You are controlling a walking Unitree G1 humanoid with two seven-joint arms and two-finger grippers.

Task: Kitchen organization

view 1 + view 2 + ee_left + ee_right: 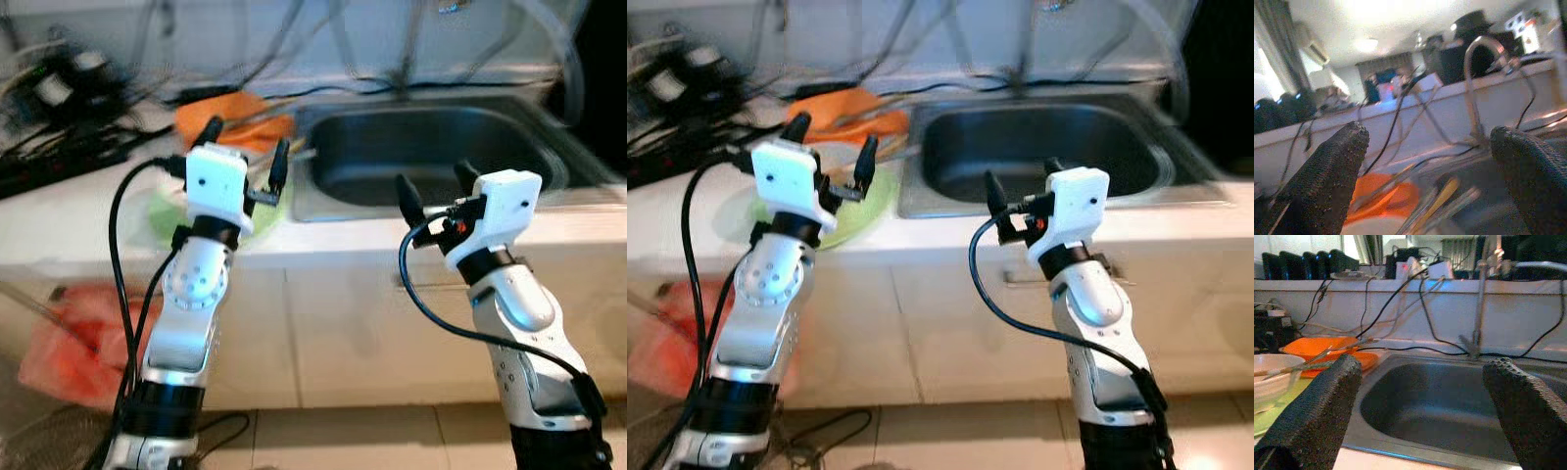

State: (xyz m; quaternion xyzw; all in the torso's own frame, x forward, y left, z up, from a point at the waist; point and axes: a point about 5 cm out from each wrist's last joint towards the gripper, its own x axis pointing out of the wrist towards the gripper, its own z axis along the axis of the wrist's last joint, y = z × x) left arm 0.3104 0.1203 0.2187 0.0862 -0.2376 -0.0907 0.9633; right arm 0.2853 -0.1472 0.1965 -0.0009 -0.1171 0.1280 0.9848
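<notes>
Two robot hands raised before a kitchen bench and sink.

Left hand (245, 151), fingers released, hovers over the round green plate (854, 217); right hand (437, 192), also released, faces the steel sink (421, 152). The shallow orange dish (238, 115) sits at the plate's 12 o'clock.

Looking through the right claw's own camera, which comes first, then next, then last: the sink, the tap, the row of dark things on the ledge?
1. Sink: just beyond the right claw, below it.
2. Tap: behind the basin.
3. Dark things: up on the back ledge, over towards the orange tray.
</notes>
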